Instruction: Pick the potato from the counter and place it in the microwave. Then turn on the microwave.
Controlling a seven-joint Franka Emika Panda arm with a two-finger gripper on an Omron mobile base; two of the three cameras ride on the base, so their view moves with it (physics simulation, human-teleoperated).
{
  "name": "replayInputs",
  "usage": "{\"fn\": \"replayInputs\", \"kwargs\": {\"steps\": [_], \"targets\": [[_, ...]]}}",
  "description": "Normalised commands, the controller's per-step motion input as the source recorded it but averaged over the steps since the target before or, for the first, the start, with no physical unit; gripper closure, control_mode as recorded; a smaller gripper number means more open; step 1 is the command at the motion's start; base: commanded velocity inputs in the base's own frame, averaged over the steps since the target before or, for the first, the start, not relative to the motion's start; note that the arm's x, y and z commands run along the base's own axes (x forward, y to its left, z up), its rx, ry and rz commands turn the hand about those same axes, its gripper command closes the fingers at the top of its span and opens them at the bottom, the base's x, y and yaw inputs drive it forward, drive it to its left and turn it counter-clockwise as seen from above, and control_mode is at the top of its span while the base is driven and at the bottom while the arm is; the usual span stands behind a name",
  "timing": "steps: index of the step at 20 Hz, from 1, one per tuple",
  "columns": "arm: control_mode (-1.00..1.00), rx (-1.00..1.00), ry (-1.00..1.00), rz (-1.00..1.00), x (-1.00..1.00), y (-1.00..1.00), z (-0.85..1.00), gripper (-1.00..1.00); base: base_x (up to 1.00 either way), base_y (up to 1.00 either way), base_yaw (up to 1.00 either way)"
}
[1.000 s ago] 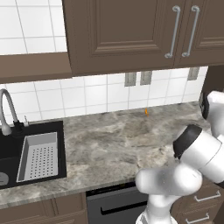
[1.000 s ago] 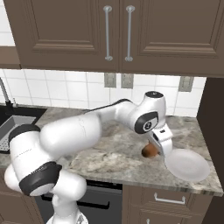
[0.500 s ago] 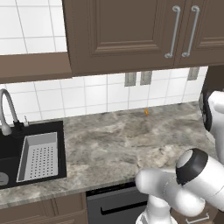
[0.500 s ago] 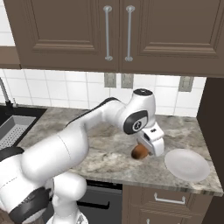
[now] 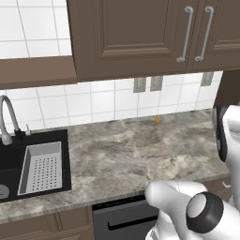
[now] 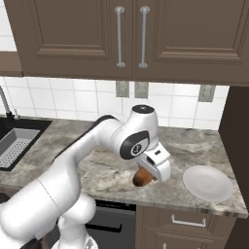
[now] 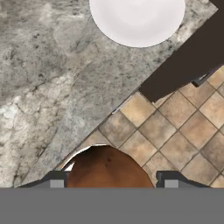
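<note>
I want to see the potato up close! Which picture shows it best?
The hand view: the brown potato sits big between the claw tips, at the counter edge. The right base view shows the potato small, half hidden under the claw. The left base view gives just the counter.

Left base view sits behind the arm on its left, looking fwd and down over the counter point(image 5: 122, 154) from the sink point(image 5: 33, 164) to the tiled wall and cabinets; right base view does the same from the arm's right, w/ the plate point(image 6: 208, 183) at the counter's far end. Both share the marbled counter stretch, wall outlets and upper cabinets, seen from opposite sides at mid range. Hand view looks steeply down, very close to the counter edge, taking in plate, countertop and brown tiled floor point(image 7: 183, 131) past it.
</note>
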Motion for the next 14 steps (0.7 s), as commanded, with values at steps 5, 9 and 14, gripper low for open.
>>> {"fn": "replayInputs", "kwargs": {"steps": [5, 9, 14], "targets": [[-1.00, 0.00, 0.00, 0.11, -0.46, 0.40, 0.09, 1.00, 0.00, 0.00, 0.00], [-1.00, 0.00, 0.00, 0.10, -0.33, 0.47, 0.13, 1.00, 0.00, 0.00, 0.00], [-1.00, 0.00, 0.00, 0.08, -0.17, 0.47, 0.18, 1.00, 0.00, 0.00, 0.00]]}}
